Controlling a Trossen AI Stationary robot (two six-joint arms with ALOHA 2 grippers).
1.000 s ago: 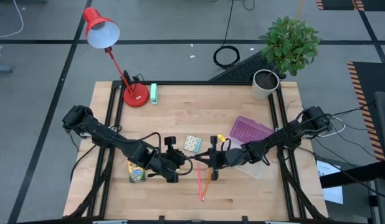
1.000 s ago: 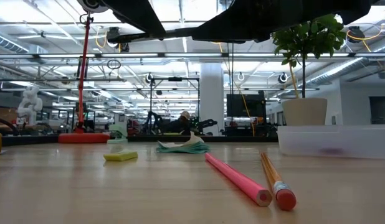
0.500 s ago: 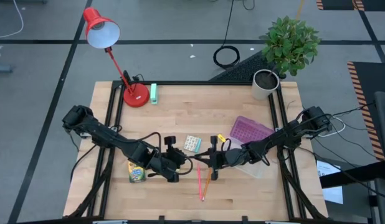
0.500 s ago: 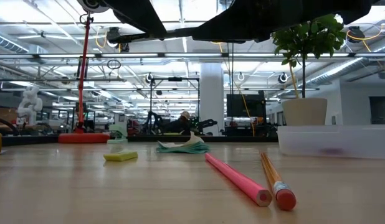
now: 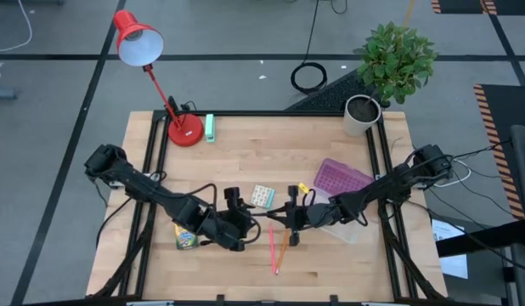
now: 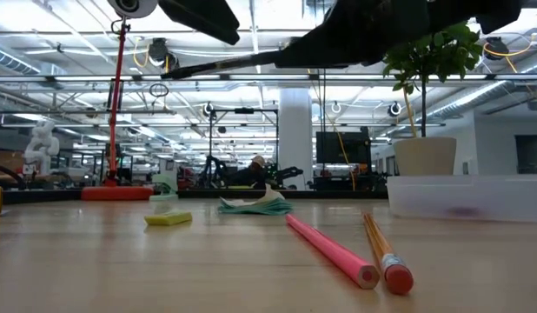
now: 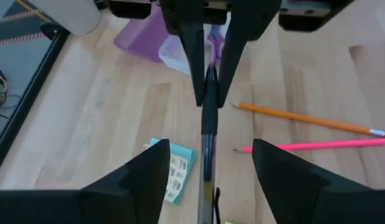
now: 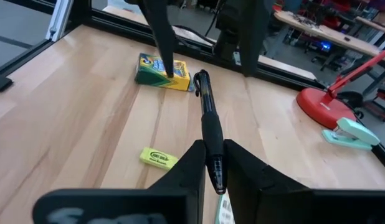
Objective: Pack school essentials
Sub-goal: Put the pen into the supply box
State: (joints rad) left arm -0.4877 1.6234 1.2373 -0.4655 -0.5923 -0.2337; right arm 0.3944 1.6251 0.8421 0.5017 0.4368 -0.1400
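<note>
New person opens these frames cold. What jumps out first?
The two arms meet mid-table: the right end effector is shut on a black pen, held out between the open fingers of the left end effector. After that, the red desk lamp at the table's far left corner and the potted plant at its far right.

- Table (image 5: pixel 245 161): both arms reach inward above its near half; the left gripper (image 5: pixel 244 223) and right gripper (image 5: pixel 279 218) face each other near the middle.
- Pen (image 8: pixel 210 134): held level between them, off the table.
- Pencils (image 5: pixel 277 248): two, side by side beneath the pen.
- Crayon box (image 5: pixel 186 238): left of the left gripper.
- Patterned pack (image 5: pixel 262 196): behind the grippers.
- Lamp (image 5: pixel 184 129): far left corner.
</note>
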